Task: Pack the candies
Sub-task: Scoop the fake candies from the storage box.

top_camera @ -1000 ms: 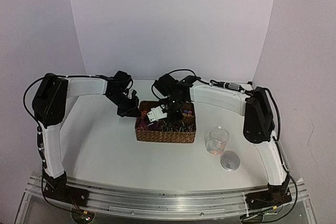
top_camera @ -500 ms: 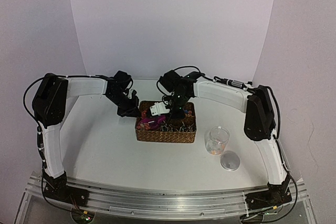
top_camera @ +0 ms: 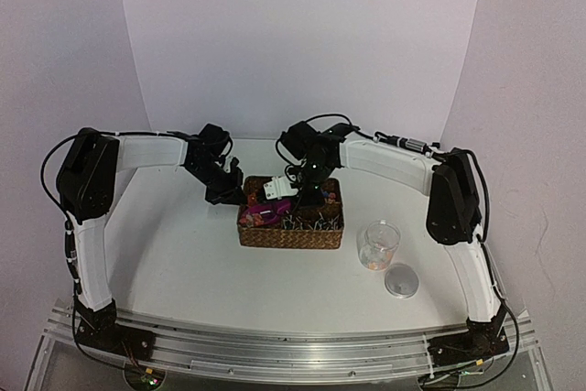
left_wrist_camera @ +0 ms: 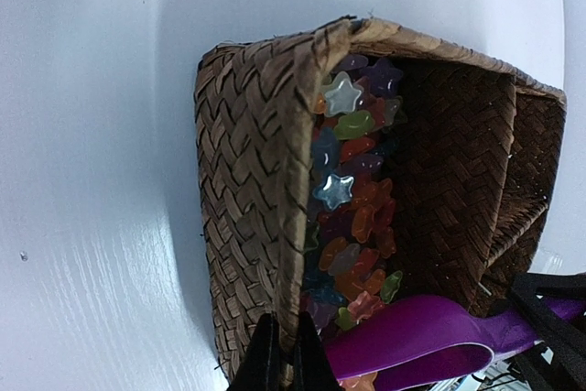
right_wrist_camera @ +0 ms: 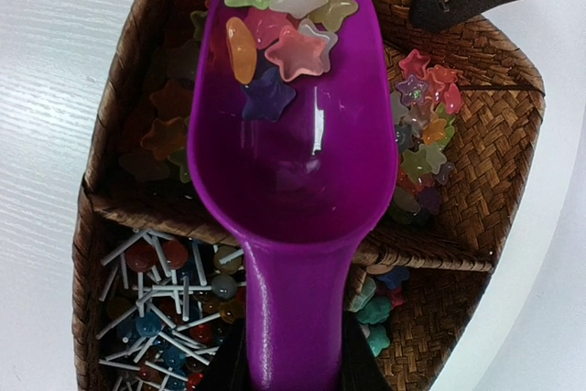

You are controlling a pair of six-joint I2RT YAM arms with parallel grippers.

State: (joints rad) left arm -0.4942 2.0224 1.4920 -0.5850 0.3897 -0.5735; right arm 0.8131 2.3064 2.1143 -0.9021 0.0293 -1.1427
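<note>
The right tool (right_wrist_camera: 293,368) grips the scoop (right_wrist_camera: 284,162) — now raised, candies (right_wrist_camera: 293,52) aboard (left tool (left_wrist_camera: 282,363) clamps basket (left_wrist_camera: 247,162)).

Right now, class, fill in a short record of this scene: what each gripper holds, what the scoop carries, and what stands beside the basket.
Left gripper: shut on the wicker basket wall
Right gripper: shut on the purple scoop handle
Scoop load: star-shaped candies near its tip
Beside basket: clear cup, its lid lying on the table near it
</note>
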